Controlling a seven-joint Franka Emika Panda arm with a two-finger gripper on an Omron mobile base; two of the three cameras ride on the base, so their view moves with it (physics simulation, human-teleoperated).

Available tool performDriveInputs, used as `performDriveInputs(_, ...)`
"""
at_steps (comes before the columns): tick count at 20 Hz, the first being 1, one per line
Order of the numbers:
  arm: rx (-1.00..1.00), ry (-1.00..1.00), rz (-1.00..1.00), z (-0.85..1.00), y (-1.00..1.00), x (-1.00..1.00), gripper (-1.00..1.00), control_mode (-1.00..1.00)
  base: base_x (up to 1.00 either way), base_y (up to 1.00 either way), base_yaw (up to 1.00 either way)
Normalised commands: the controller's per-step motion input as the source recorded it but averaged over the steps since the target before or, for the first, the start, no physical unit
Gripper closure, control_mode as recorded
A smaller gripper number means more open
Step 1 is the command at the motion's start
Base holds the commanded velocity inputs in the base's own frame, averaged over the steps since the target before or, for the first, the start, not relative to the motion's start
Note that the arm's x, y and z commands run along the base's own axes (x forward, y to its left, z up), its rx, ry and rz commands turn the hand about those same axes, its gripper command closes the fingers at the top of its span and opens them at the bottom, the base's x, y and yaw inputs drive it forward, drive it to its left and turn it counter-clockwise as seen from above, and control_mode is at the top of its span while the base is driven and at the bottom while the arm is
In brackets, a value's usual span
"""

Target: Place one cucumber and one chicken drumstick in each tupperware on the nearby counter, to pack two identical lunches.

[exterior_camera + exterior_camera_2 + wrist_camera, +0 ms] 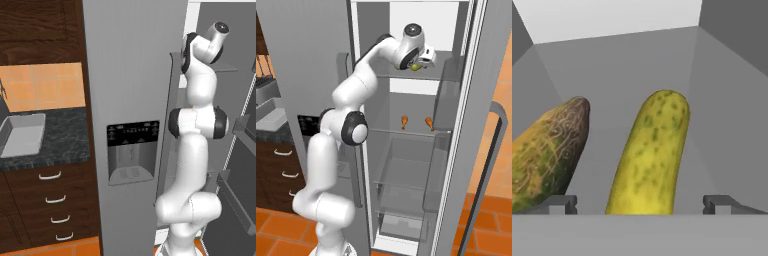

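The gripper point(640, 205) is held with jaws wide inside the fridge point(411, 150), straddling a yellow cucumber point(649, 155). A darker cucumber point(547, 155) lies at 9 o'clock. Two drumsticks point(404, 121) are seen one shelf lower. A tupperware point(22, 136) sits on the counter point(65, 140).

Speckled matt cucumber point(652, 155), black stone counter point(65, 135)
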Motion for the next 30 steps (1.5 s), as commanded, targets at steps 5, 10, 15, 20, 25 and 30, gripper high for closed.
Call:
performDriveInputs(5,0.00,0.00,0.00,-0.53,0.01,0.04,1.00,-1.00,0.00,0.00,0.00)
performDriveInputs(10,-0.05,-0.18,0.01,-0.71,0.37,-0.19,1.00,-1.00,0.00,0.00,0.00)
performDriveInputs(15,-0.14,-0.71,0.01,-1.00,0.52,-0.98,1.00,-1.00,0.00,0.00,0.00)
performDriveInputs(20,-0.03,-0.66,-0.03,-0.69,0.72,-1.00,1.00,-1.00,0.00,0.00,0.00)
performDriveInputs(25,0.01,0.00,-0.01,0.53,0.12,-1.00,1.00,-1.00,0.00,0.00,0.00)
performDriveInputs(30,0.00,0.07,0.00,0.49,0.08,-1.00,1.00,-1.00,0.00,0.00,0.00)
